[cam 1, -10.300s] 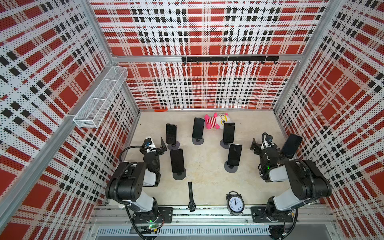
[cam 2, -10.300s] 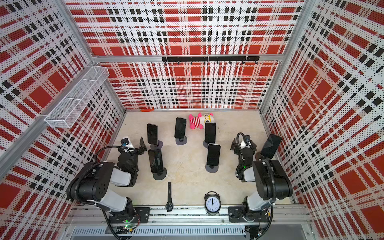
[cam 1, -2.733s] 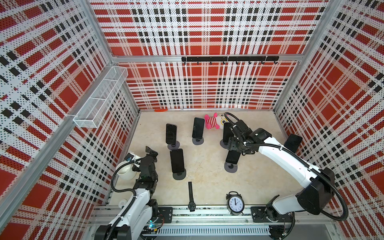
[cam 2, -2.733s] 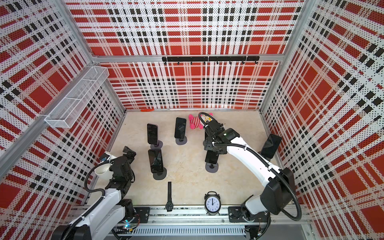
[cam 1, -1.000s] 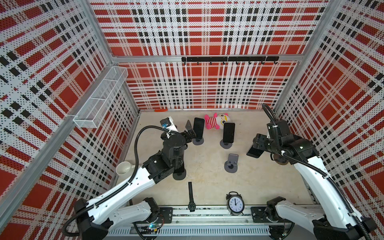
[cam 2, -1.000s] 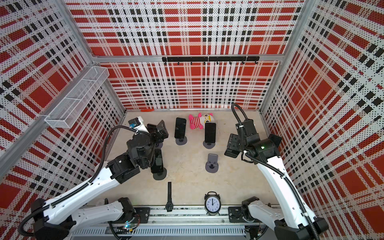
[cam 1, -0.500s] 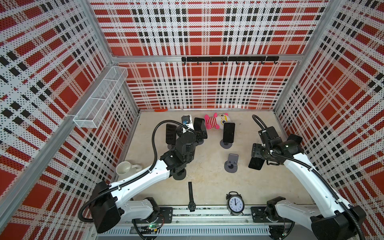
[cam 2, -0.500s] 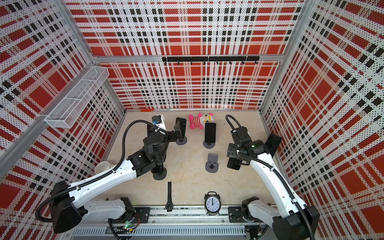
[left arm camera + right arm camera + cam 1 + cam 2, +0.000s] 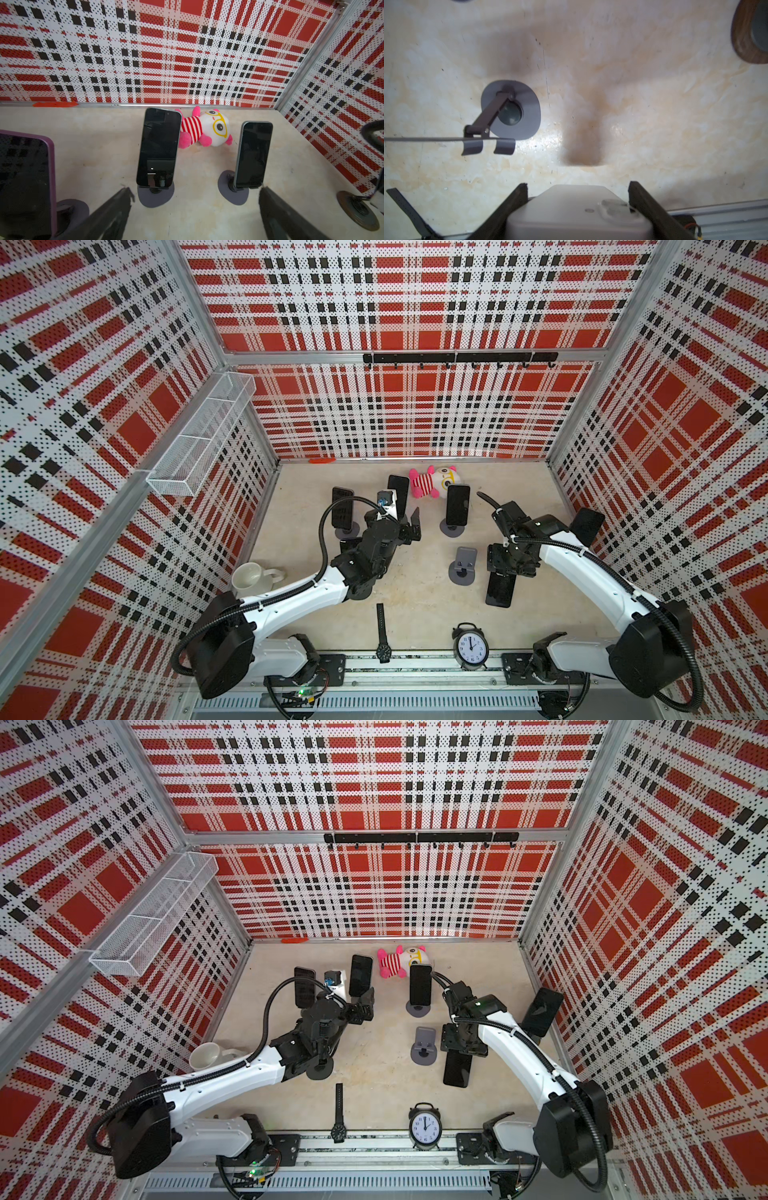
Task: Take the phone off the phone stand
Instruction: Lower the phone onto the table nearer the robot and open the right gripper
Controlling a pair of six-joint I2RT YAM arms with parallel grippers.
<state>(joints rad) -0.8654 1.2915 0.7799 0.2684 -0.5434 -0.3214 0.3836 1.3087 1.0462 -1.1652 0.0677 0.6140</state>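
My right gripper (image 9: 509, 568) (image 9: 578, 186) is shut on a phone (image 9: 500, 589) (image 9: 577, 209), dark-screened with a pale grey back. The phone hangs low over the table just right of an empty grey phone stand (image 9: 463, 568) (image 9: 512, 112). I cannot tell whether its lower end touches the table. My left gripper (image 9: 409, 524) (image 9: 195, 190) is open and empty in front of two dark phones on stands (image 9: 160, 145) (image 9: 254, 153). A purple-cased phone (image 9: 25, 182) stands beside it.
A pink striped plush toy (image 9: 432, 483) lies at the back. A white mug (image 9: 249, 578) sits at the left, with a black watch (image 9: 382, 632) and an alarm clock (image 9: 471, 645) at the front edge. Another phone on a stand (image 9: 586, 526) leans by the right wall.
My right gripper has carried the phone toward the front beside the empty stand. The left arm has swung right and further toward the back phones, still open.
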